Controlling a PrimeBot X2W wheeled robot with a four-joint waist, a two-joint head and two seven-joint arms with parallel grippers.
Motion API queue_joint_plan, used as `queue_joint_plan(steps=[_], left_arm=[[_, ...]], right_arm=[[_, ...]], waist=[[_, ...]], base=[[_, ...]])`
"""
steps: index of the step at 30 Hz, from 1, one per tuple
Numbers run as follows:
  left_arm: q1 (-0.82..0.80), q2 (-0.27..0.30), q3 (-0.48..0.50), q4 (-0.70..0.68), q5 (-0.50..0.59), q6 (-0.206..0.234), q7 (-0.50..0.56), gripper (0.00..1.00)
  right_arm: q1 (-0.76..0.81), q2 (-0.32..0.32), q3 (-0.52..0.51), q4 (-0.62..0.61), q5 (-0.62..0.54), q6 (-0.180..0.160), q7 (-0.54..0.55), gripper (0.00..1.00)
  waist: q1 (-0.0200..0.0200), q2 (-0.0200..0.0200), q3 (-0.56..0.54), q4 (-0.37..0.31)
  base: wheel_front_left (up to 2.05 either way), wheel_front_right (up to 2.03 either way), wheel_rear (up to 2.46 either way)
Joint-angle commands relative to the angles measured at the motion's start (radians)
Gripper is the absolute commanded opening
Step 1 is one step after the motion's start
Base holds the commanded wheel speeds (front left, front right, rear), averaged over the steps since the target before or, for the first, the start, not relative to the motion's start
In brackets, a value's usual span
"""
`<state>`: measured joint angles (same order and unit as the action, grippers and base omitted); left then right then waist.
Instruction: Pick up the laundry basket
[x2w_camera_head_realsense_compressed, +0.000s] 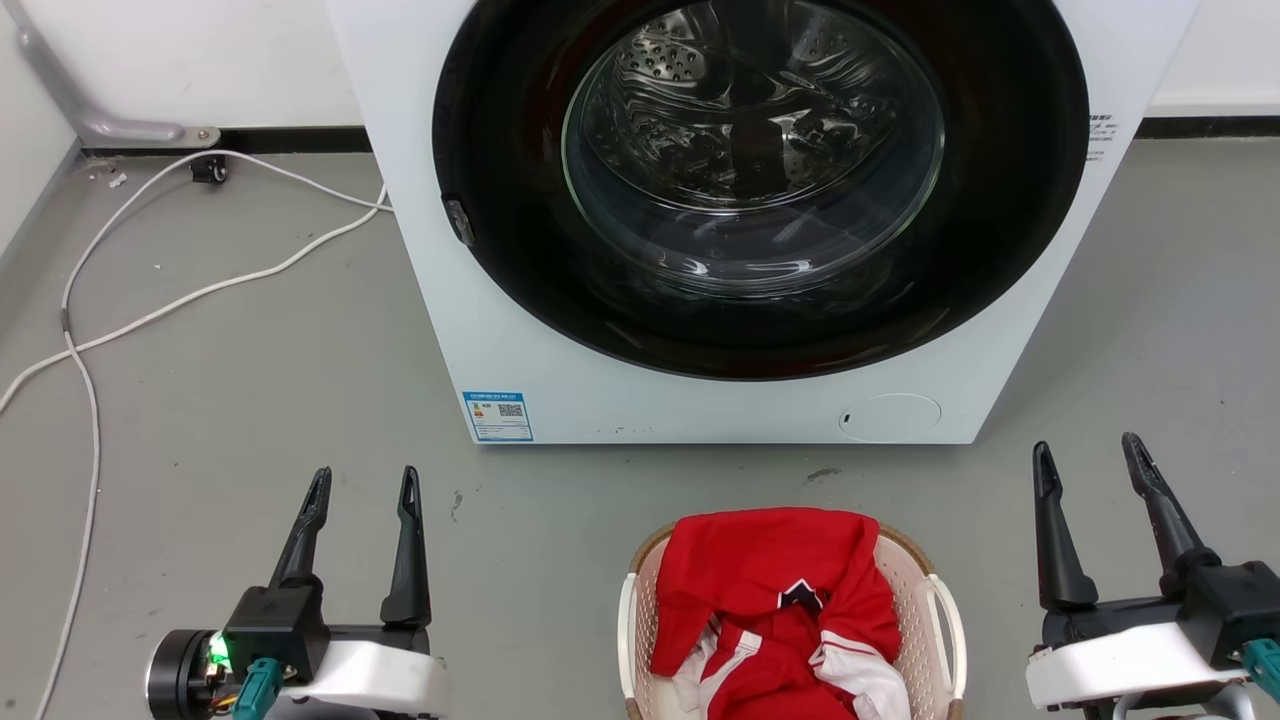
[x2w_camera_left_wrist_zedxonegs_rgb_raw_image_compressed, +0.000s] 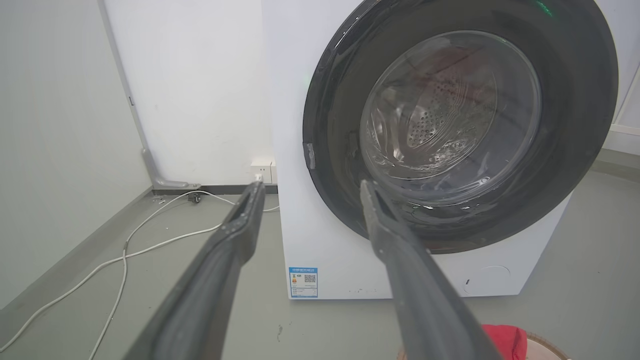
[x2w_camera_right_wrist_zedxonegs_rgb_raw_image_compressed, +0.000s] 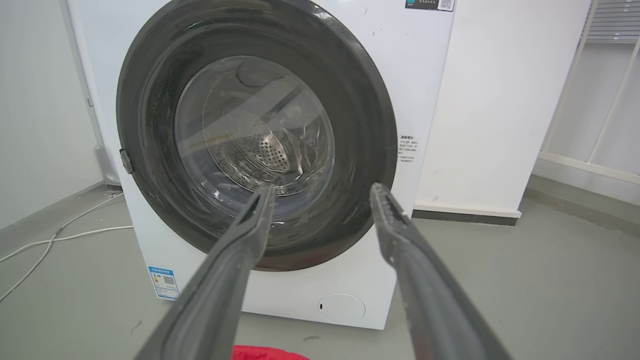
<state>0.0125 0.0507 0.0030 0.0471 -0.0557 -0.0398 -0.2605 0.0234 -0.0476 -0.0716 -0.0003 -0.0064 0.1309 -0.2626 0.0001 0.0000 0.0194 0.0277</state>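
Note:
The laundry basket (x2w_camera_head_realsense_compressed: 925, 590) sits on the grey floor at the bottom centre of the head view, cream with perforated walls, a brown rim and white loop handles on both sides. A red and white garment (x2w_camera_head_realsense_compressed: 775, 590) is heaped inside it. My left gripper (x2w_camera_head_realsense_compressed: 364, 487) is open, well to the left of the basket, holding nothing. On the basket's right, my right gripper (x2w_camera_head_realsense_compressed: 1088, 455) is open and empty too. In the left wrist view the basket rim (x2w_camera_left_wrist_zedxonegs_rgb_raw_image_compressed: 547, 345) and the red cloth (x2w_camera_left_wrist_zedxonegs_rgb_raw_image_compressed: 507, 341) peek in at the bottom right, beyond my open left gripper (x2w_camera_left_wrist_zedxonegs_rgb_raw_image_compressed: 310, 192). My open right gripper (x2w_camera_right_wrist_zedxonegs_rgb_raw_image_compressed: 322, 195) points at the washer.
A white front-load washing machine (x2w_camera_head_realsense_compressed: 700, 400) with a shut dark round door (x2w_camera_head_realsense_compressed: 760, 180) stands just behind the basket. White cables (x2w_camera_head_realsense_compressed: 200, 290) trail across the floor at the left, toward the wall and its socket (x2w_camera_left_wrist_zedxonegs_rgb_raw_image_compressed: 262, 170). A white wall panel (x2w_camera_right_wrist_zedxonegs_rgb_raw_image_compressed: 500, 100) stands right of the washer.

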Motion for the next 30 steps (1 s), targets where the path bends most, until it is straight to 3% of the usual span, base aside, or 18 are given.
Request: queue_joint_plan(steps=[1,30], left_arm=[[0.010,0.000,0.000,-0.003,0.004,0.004,-0.006,1.00],[0.006,-0.001,-0.007,0.016,-0.016,0.003,-0.005,1.00]], right_arm=[[0.011,-0.005,-0.001,0.003,-0.006,0.000,-0.003,1.00],[0.011,-0.005,-0.004,0.034,-0.006,0.000,-0.003,1.00]], waist=[[-0.0001,0.0000,-0.001,0.000],[-0.0001,0.0000,0.005,-0.004]], base=[[0.00,0.00,0.00],[0.00,0.00,0.00]])
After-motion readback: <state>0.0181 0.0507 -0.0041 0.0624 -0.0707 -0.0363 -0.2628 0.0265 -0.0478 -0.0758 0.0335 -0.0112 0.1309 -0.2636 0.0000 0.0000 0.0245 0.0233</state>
